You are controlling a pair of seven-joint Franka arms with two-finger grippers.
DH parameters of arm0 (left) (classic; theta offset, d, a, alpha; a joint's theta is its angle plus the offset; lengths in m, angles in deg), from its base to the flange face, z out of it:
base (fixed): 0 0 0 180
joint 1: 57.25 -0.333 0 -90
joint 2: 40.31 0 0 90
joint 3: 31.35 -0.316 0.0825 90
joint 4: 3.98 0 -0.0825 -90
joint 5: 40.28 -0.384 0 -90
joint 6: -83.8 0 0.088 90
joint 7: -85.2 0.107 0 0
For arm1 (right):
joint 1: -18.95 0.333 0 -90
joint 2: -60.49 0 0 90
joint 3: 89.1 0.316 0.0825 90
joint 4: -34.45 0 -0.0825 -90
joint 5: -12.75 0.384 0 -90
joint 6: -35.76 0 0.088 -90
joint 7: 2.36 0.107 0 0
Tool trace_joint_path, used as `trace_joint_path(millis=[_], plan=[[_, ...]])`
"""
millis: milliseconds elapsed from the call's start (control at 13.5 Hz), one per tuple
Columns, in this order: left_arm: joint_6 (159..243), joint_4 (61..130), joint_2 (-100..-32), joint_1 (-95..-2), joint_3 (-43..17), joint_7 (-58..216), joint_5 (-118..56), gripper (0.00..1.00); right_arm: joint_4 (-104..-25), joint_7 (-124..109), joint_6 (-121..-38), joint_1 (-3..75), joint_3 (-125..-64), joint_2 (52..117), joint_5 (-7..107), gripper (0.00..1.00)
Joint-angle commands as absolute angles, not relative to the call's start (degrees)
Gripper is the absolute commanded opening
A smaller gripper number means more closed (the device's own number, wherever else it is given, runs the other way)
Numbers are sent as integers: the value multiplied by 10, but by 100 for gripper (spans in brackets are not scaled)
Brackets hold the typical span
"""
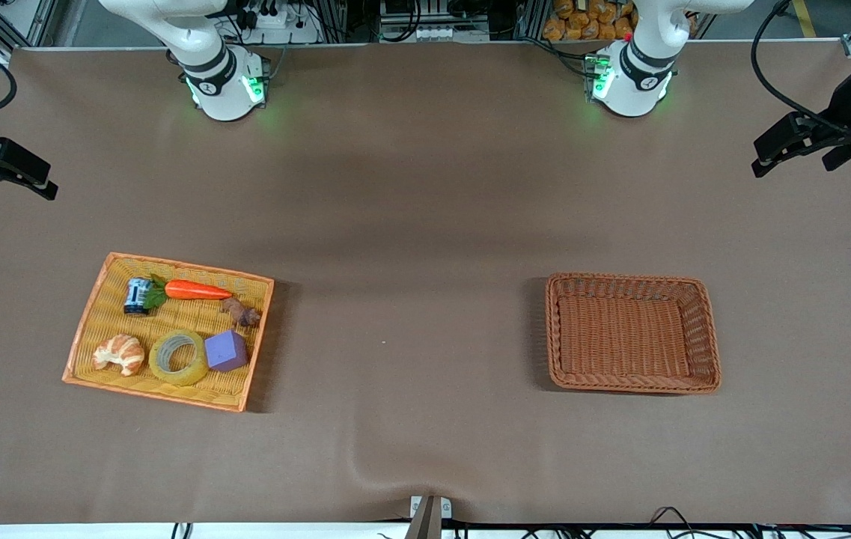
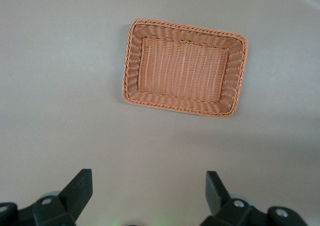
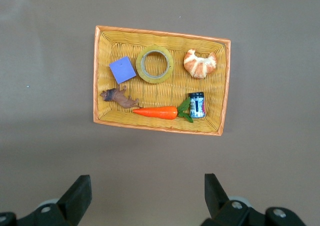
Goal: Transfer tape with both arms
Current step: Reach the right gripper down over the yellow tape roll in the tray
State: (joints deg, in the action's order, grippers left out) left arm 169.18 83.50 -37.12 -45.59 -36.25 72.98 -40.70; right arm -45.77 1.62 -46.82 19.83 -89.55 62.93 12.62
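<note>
The tape (image 1: 180, 376), a yellowish ring with a wide pale core, lies flat in the yellow basket (image 1: 171, 263) toward the right arm's end of the table, between a croissant (image 1: 120, 353) and a purple cube (image 1: 225, 350). In the right wrist view the tape (image 3: 170, 65) lies in the same basket (image 3: 160, 34). My right gripper (image 1: 45, 187) is open and empty, up in the air off that end of the table; it also shows in its wrist view (image 3: 148, 188). My left gripper (image 1: 763, 159) is open and empty at the other end, also seen in its wrist view (image 2: 149, 186).
The yellow basket also holds a carrot (image 1: 197, 290), a small can (image 1: 137, 295) and a brown lump (image 1: 240, 311). An empty brown wicker basket (image 1: 631, 333) stands toward the left arm's end; it also shows in the left wrist view (image 2: 182, 68).
</note>
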Motion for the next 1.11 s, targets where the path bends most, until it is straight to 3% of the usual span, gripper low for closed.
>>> trace_joint_path(millis=[0, 444, 1037], plan=[[1684, 830, -372, -461, -361, 739, -404, 100, -470, 22, -456, 189, -894, 622, 139, 100], [1684, 832, -373, -461, -364, 739, -405, 100, -497, 15, -481, 185, -894, 651, 138, 100], [1684, 836, -374, -461, -363, 745, -402, 100, -498, 22, -673, 152, -894, 829, 135, 100]])
